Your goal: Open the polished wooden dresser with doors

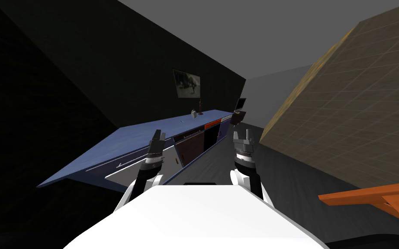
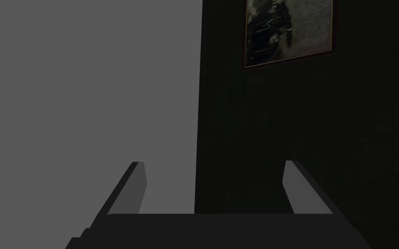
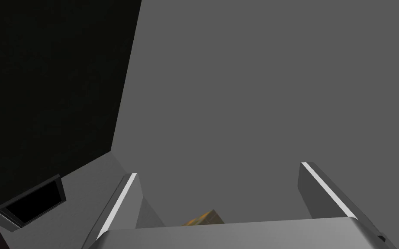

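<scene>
Step in hand: approach; no contact with the dresser yet, by my reading.
Dresser [image 1: 159,129]: long, low, blue-topped, along the dark wall from my 9 o'clock out to about 12 o'clock.
Target front: the dark brown door [image 1: 192,147], near 12 o'clock, just past a pale drawer front; it looks closed, though that is hard to be sure of.
Handle: a small pale mark [image 1: 177,161] sits at the door's near edge; probably the pull, too small to confirm.
Left gripper [image 1: 159,135]: raised at 11 o'clock, pointing above the dresser top, fingers spread wide, holding nothing.
Right gripper [image 1: 243,135]: raised at 1 o'clock, off the dresser's front, fingers likewise apart and empty.
Doing it well: close in and square up to the door, bring one wrist down until the pull shows between its fingers, then grip.
Risk: clipping the overhanging blue top on the way down.
</scene>
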Controlling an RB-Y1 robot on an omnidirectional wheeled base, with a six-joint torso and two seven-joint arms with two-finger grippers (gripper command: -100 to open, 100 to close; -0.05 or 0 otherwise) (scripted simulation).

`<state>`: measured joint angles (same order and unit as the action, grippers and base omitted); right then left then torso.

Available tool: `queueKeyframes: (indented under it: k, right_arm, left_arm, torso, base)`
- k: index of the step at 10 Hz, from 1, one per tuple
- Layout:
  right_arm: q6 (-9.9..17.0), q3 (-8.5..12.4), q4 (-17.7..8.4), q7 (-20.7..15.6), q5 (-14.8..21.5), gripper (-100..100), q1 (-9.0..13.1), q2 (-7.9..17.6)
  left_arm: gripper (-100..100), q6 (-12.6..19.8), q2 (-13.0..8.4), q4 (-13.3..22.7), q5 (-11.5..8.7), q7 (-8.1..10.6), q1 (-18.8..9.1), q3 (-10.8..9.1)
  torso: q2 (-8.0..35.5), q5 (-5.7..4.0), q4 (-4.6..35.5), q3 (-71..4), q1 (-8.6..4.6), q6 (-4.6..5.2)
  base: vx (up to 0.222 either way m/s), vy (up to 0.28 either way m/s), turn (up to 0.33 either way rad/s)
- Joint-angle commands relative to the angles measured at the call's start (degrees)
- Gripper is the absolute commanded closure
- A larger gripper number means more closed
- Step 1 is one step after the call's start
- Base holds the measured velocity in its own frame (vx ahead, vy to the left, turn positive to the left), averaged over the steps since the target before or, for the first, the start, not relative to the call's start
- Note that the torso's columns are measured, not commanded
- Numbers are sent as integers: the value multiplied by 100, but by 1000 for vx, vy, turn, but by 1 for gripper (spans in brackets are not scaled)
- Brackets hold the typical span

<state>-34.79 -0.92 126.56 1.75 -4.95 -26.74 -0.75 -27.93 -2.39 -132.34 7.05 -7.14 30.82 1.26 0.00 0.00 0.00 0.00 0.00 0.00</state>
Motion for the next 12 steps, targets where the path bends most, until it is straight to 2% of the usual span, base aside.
queueKeyframes:
  k: [1,9,10,12]
  right_arm:
    - [0,0,0,0,0,0,0,0]
    - [-1,0,2,0,0,0,0,0]
    - [-1,0,2,0,0,0,0,0]
    - [0,0,-1,0,0,0,-2,-1]
  left_arm:
    - [0,0,0,0,0,0,0,0]
    - [0,-1,0,-2,0,0,0,0]
    - [-100,74,-218,21,-45,13,-10,-45]
    - [-100,231,-416,72,-140,41,-33,-139]
  torso:
    - [232,0,235,-467,0,0]
    - [3539,0,3537,-7073,0,0]
    - [3962,0,3960,-7919,0,0]
    - [4190,-4,4200,-8437,-15,0]
  base:
    - [0,0,0]
    - [0,0,0]
    - [44,-35,54]
    - [91,-83,84]
